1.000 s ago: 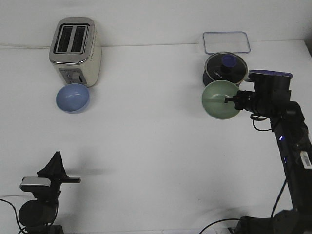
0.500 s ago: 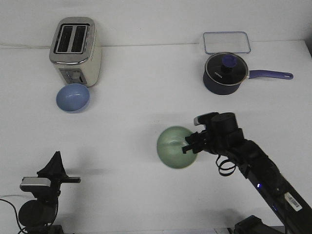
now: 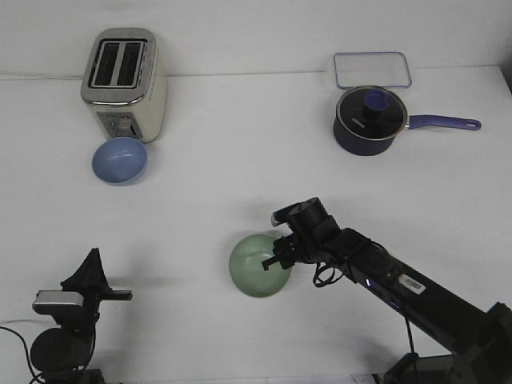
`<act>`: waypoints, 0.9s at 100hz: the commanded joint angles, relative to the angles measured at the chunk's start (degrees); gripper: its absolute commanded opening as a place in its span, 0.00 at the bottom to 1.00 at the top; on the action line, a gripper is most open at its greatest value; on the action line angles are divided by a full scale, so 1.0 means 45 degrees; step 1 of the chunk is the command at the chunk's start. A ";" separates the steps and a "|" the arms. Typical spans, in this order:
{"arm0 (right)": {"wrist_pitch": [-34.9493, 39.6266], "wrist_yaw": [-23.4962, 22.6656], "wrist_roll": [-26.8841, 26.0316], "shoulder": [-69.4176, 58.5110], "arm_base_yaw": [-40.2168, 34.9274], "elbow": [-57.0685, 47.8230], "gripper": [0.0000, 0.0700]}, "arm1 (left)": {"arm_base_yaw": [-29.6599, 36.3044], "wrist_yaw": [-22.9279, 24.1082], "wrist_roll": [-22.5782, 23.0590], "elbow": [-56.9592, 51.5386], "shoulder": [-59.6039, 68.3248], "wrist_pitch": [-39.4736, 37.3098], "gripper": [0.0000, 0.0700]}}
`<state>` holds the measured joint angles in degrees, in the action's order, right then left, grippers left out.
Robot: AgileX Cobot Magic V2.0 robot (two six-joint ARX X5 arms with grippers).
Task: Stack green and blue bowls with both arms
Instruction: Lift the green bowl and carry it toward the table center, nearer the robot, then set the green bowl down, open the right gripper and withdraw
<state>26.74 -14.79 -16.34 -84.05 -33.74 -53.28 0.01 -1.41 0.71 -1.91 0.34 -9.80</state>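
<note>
The pale green bowl is low over the table near the front middle. My right gripper is shut on its right rim, the arm reaching in from the front right. The light blue bowl sits on the table at the back left, just in front of the toaster. My left gripper is folded back at the front left corner, far from both bowls; its fingers are shut on nothing.
A cream and silver toaster stands at the back left. A dark navy saucepan with a glass lid and a long handle sits at the back right, with a clear lidded container behind it.
My right gripper has carried the green bowl from beside the saucepan at the back right, left and forward to the front middle, and lower. The left arm and the blue bowl have not moved.
</note>
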 commanded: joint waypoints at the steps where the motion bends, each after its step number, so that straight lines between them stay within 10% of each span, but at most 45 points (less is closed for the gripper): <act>1: -0.0248 -0.0058 0.0155 -0.0413 -0.0199 -0.0087 0.00 | -0.0010 0.0024 -0.0049 0.0243 -0.0019 -0.0136 0.02; 14: -0.0223 -0.0175 0.0170 -0.0942 -0.0219 -0.0087 0.01 | -0.0010 0.0024 -0.0073 0.0243 -0.0019 -0.0058 0.02; 29: -0.0238 -0.0432 0.0291 -0.0996 -0.0214 -0.0097 0.32 | -0.0010 0.0024 -0.0102 0.0243 -0.0019 -0.0219 0.02; 60: -0.0160 -0.0665 0.1054 0.1404 0.1185 -0.0563 0.37 | -0.0010 0.0034 -0.4002 -0.0083 0.0000 -0.0622 0.02; 90: -0.0986 -0.0602 0.2424 0.4843 0.4541 -0.0452 0.37 | -0.0015 0.1141 -0.4857 -0.2929 0.2608 0.1957 0.02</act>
<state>23.53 -17.54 -7.97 -63.61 -14.96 -55.13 0.01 3.18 -19.14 -11.42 7.81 -0.40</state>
